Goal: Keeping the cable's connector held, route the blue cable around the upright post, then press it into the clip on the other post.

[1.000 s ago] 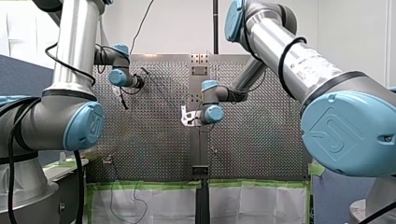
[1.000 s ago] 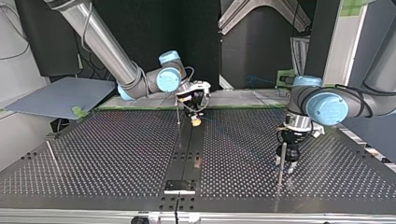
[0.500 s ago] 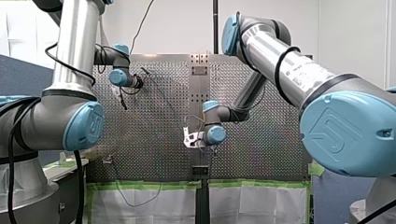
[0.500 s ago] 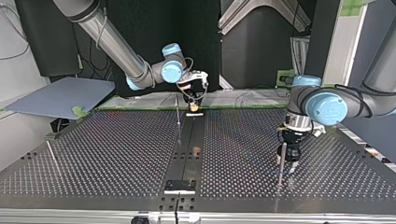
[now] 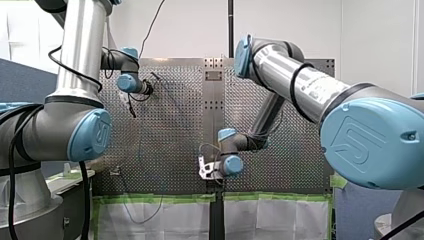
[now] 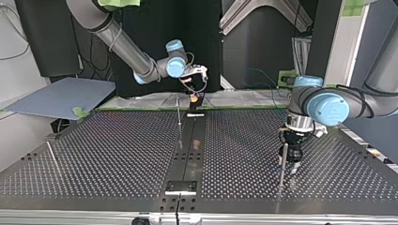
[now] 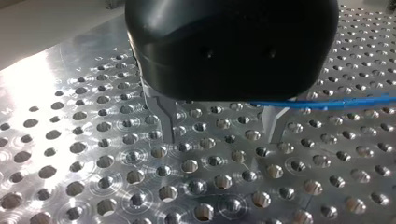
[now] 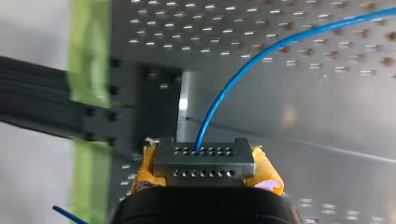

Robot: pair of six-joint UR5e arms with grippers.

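In the right wrist view my right gripper (image 8: 204, 170) is shut on a grey connector block (image 8: 204, 161), squeezed between yellow pads (image 8: 266, 170). The blue cable (image 8: 261, 53) leaves the block and curves away over the perforated plate. In the top view my right gripper (image 6: 193, 96) hangs over the table's far edge, near a thin upright post (image 6: 178, 110). My left gripper (image 6: 290, 165) stands beside another upright post (image 6: 283, 161). Its metal fingers (image 7: 166, 116) are open with only plate between them (image 7: 222, 135). The blue cable (image 7: 336, 103) passes just under its black body.
A dark centre strip (image 6: 190, 150) runs across the plate, with a black block (image 6: 180, 187) at its near end in the top view. A third thin post (image 6: 50, 151) stands at that view's left. Green tape (image 8: 88, 46) lines the table edge under my right gripper.
My right gripper has carried the connector down the front view, towards the top view's far table edge, and the cable trails after it. My left arm has stayed put.
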